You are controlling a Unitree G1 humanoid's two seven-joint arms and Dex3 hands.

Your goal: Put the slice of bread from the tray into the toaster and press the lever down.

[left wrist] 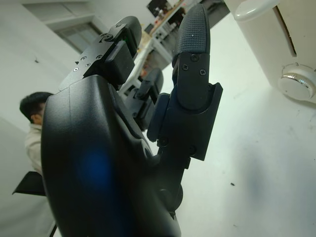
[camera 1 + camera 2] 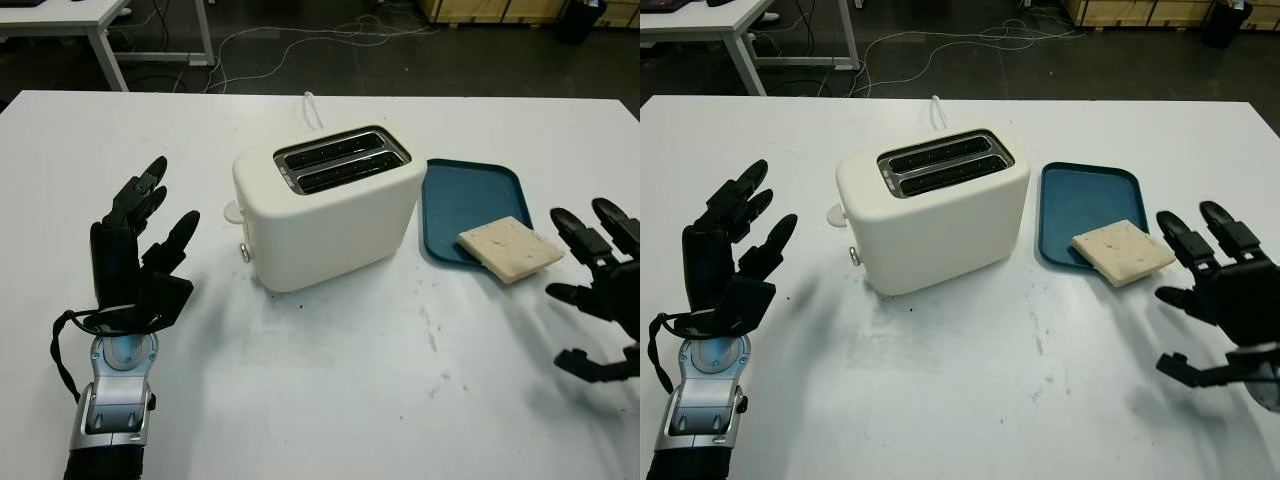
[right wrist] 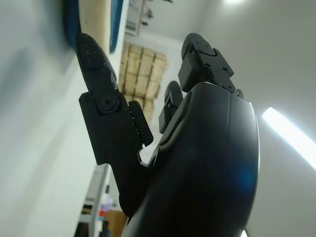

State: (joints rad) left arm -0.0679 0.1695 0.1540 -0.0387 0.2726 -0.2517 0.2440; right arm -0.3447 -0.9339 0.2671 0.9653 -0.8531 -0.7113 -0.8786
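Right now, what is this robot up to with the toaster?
Nothing is in its grip yet. A slice of bread lies on the near corner of a blue tray, beside a white toaster with empty slots. The open right hand hovers just right of the bread; the open left hand is left of the toaster.

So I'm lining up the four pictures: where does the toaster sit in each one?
Left eye view: toaster, centre, left of the tray.
Right eye view: toaster, left of centre.
Left wrist view: its end wall and knob by one edge.
Right wrist view: no toaster.
Shared landmark: the white table.
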